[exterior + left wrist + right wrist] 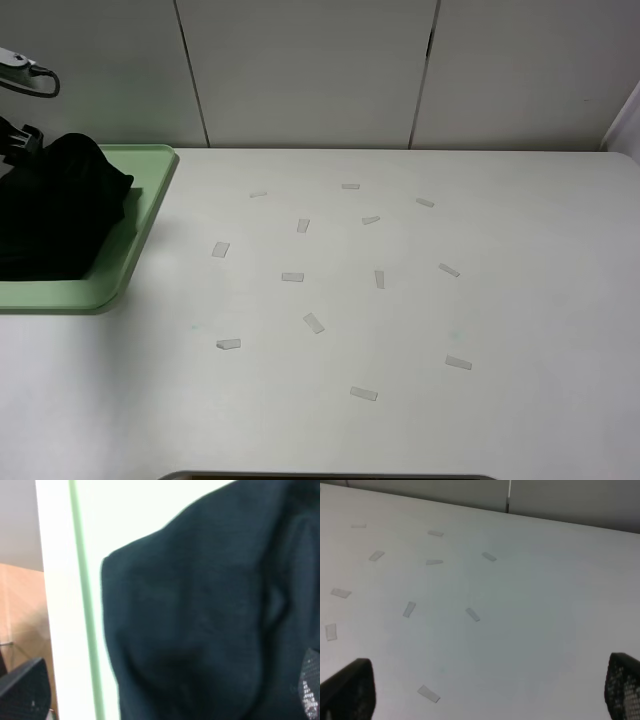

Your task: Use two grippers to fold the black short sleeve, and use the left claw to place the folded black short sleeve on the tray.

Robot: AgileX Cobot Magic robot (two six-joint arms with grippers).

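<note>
Black shirt (55, 210) bunched on green tray (135, 250) at table's (420, 330) far-left side. Left claw (165, 700) spread wide just above the shirt, gripping nothing. Right claw (485, 700) also spread, empty, over bare tabletop dotted with tape strips (314, 322).

Probably a robotics lab: bare white table (520, 300) dotted with tape markers (314, 322), plain panelled wall (310, 70).

Right gripper (487, 692) fingers (347, 690) spread wide above the white table (545, 605) (scattered tape strips (409, 609)).
</note>
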